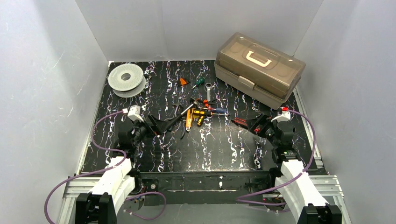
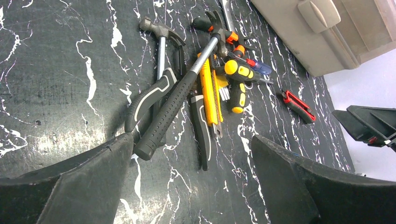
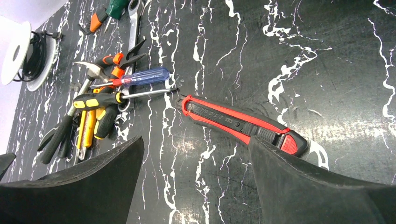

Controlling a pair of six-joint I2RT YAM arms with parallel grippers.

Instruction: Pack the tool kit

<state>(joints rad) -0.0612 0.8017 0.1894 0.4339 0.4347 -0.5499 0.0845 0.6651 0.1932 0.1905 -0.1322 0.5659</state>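
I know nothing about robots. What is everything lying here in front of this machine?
toolbox: one, tan with smoky-brown lid, shut, far right
spool: one, grey-white, far left
hammers: two, black grips, centre pile
yellow utility knife: one, centre pile
screwdrivers: four seen; two yellow-black, blue, green; pile and just beyond
pliers: two, orange-black and black-grey, pile
wrench: one, silver, beyond pile
red utility knife: one, red-black, alone right of pile
table: one, black with white veins
left gripper: one, black, open, facing the pile
right gripper: one, black, open, by the red knife
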